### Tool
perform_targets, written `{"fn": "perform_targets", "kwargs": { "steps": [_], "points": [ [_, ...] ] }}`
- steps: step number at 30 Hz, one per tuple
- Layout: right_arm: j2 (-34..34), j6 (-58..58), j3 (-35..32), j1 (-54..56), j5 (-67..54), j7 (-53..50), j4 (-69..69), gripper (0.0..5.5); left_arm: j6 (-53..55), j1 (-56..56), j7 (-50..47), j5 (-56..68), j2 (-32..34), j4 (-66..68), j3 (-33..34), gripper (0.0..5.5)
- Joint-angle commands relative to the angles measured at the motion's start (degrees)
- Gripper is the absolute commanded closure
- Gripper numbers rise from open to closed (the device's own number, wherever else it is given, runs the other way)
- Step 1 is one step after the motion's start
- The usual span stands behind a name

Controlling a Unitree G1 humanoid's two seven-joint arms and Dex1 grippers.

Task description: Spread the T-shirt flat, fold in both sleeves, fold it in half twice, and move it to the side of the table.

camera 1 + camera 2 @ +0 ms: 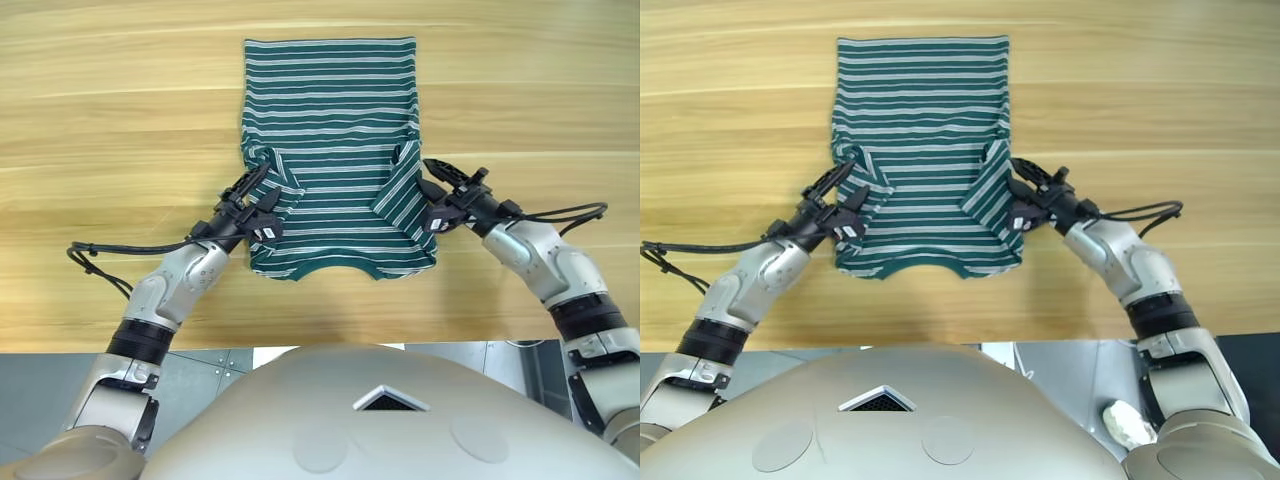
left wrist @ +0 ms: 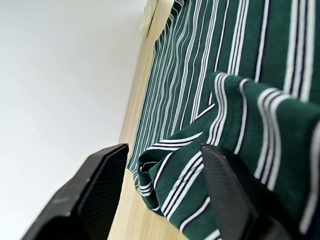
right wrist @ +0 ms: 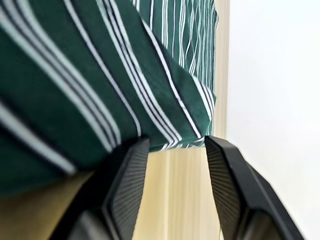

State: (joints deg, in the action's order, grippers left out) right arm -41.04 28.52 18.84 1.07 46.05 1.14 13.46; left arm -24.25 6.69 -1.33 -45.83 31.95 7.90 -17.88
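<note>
We see the striped T-shirt [image 1: 330, 110] at upper centre of the worktop [image 1: 120, 120], sleeves folded in. Left pincer [image 1: 262, 190] and right pincer [image 1: 432, 178] sit released at its lower sides.

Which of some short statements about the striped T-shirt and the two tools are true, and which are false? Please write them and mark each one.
1. The T-shirt lies on the wooden table. True.
2. Both sleeves stick out sideways. False: both are folded in over the body.
3. The neckline is at the end nearer the robot. True.
4. The left tool is shut tight. False: it is open.
5. The right tool is at the far hem. False: it is at the shirt's right edge, by the folded sleeve.
</note>
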Motion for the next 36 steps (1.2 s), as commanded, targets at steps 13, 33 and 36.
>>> {"fn": "perform_targets", "kwargs": {
  "steps": [13,33,36],
  "points": [
    [-10.44,5.44,-19.16,-28.62,-19.05,12.39,-19.70,3.44,-2.52,32.65,13.10,16.23,12.36,-18.42,28.38,2.78],
    [-13.06,8.74,-15.84,-30.52,-14.78,19.98,-19.14,3.44,-10.94,16.51,32.26,18.32,17.96,-9.41,1.73,2.78],
    [-13.14,8.63,-15.82,-30.12,-15.01,20.06,-19.27,3.44,-11.00,16.55,31.81,18.71,18.37,-9.30,1.78,2.78]
  ]
}}
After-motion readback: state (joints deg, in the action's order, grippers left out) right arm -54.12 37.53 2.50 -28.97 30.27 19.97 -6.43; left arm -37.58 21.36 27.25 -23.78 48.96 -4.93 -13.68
